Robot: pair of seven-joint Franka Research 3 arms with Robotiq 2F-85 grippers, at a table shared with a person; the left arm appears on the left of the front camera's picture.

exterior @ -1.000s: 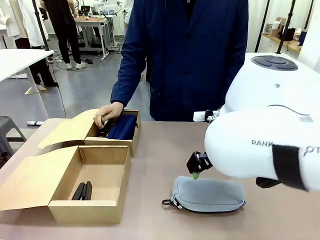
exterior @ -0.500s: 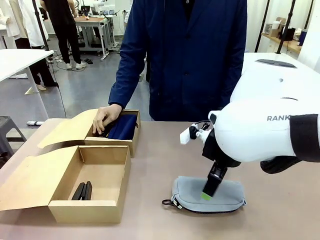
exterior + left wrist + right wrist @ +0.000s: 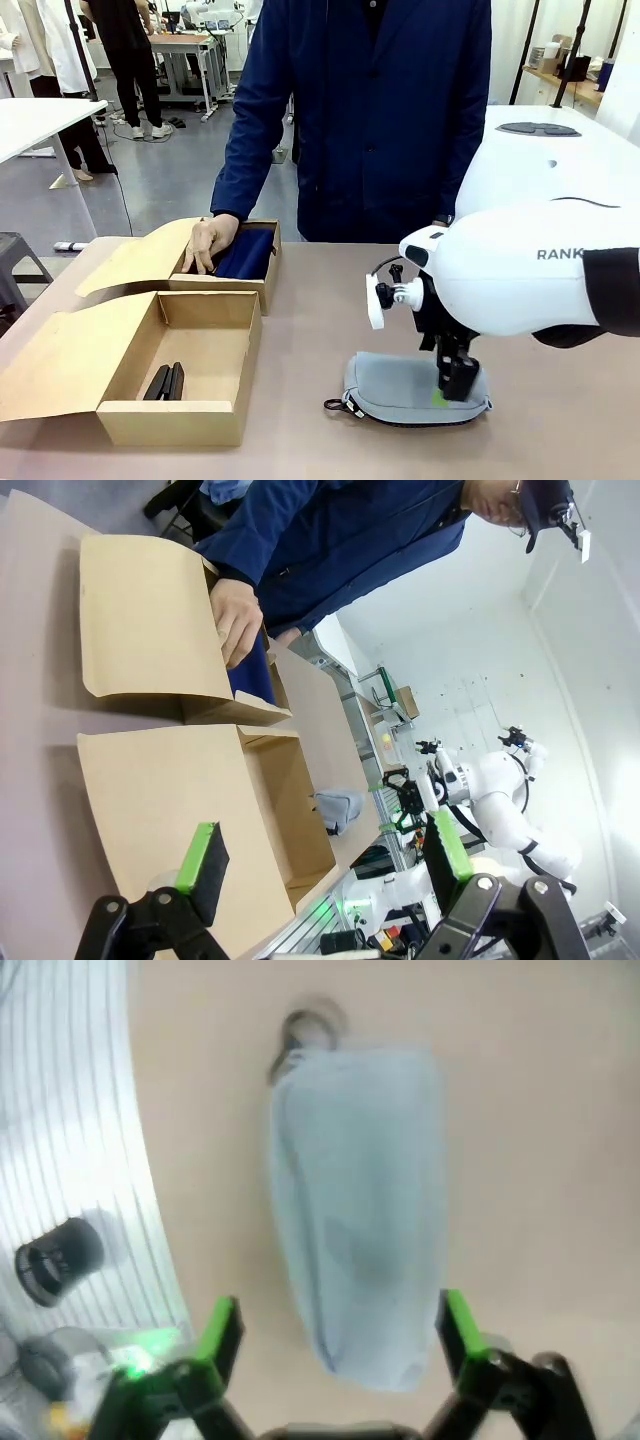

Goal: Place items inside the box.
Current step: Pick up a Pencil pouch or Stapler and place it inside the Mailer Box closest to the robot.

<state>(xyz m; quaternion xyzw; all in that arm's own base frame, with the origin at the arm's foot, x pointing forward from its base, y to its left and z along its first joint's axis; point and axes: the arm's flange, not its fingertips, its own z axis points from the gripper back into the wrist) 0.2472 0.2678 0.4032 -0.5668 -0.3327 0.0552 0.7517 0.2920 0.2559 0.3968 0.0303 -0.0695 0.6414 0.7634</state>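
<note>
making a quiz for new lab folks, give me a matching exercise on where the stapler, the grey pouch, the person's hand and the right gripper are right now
Column one
1. black stapler
2. grey pouch
3. person's hand
4. right gripper

Column two
a. at the near left corner of the smaller box
b. open, one finger on each side of the grey pouch's end
c. lying inside the larger box
d. lying on the table, outside both boxes

Pairs: 1-c, 2-d, 3-a, 4-b
</note>
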